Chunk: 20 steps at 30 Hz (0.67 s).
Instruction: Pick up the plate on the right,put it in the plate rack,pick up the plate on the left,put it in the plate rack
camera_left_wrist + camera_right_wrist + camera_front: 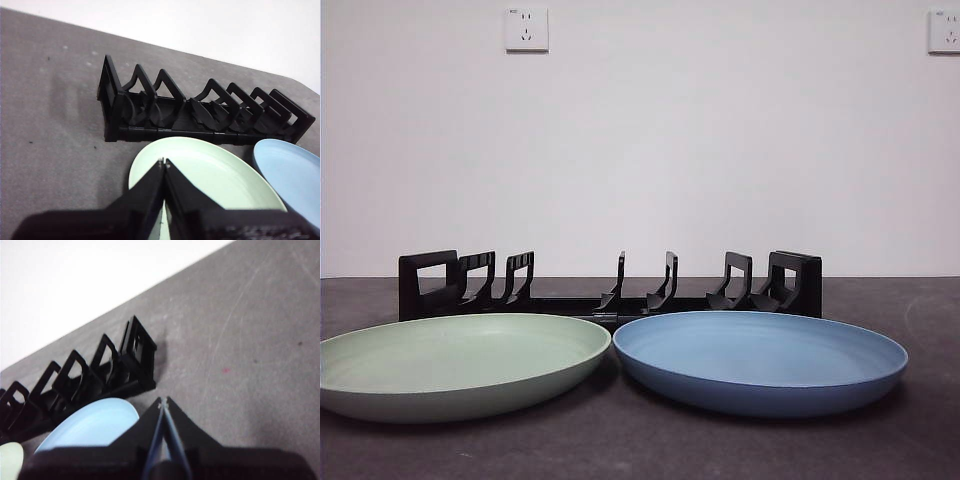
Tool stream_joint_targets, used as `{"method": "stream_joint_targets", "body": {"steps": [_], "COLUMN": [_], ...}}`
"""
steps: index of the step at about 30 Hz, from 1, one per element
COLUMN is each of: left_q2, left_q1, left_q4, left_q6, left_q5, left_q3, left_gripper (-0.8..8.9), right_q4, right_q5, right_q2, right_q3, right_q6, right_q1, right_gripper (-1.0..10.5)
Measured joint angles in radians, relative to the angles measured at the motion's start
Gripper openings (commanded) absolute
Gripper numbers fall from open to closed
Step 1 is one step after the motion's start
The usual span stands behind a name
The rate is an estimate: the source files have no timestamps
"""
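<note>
Jaws of both grippers are pressed together with nothing between them: the left gripper (164, 162) hangs over the near rim of the green plate (210, 175), and the right gripper (163, 401) hangs over bare bench just beside the blue plate (92, 427) and the blocky end of the rack. Neither gripper appears in the front view.

Two plates lie flat on the dark grey bench (920, 300): one pale green plate (455, 362) towards the left side and one blue plate (760, 358) towards the right. Their rims meet or nearly meet at the middle; contact cannot be confirmed.

One black plate rack (610, 290) stands just behind both plates, lying lengthwise along the back of the bench, parallel to its rear edge. It has a blocky end at each extremity and pairs of upright curved prongs between them; all its slots are vacant. In the left wrist view the plate rack (200, 112) lies just beyond the green plate, apart from it.

Two white wall sockets (526, 29) are mounted on the white wall behind the bench, one at upper left and one at the upper right corner. No legible writing or brand mark is visible.
</note>
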Motion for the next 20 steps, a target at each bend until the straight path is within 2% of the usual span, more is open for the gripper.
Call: {"method": "stream_joint_targets", "body": {"steps": [5, 10, 20], "left_q2": [0.061, 0.201, 0.591], "left_q1": [0.000, 0.000, 0.000], "left_q4": [-0.017, -0.016, -0.020], "left_q6": [-0.024, -0.031, 0.011], "left_q5": [0.002, 0.002, 0.032], "left_q3": [0.089, 0.220, 0.481], "left_gripper": [-0.06, -0.06, -0.04], "right_q4": [0.002, 0.004, -0.026], "right_q5": [-0.005, -0.014, -0.212], "right_q2": [0.106, 0.268, 0.634], "right_q3": [0.085, 0.201, 0.453], "right_q6": [0.006, 0.001, -0.082], "right_q1": [0.000, 0.000, 0.000], "right_gripper": [-0.1, -0.1, -0.1]}}
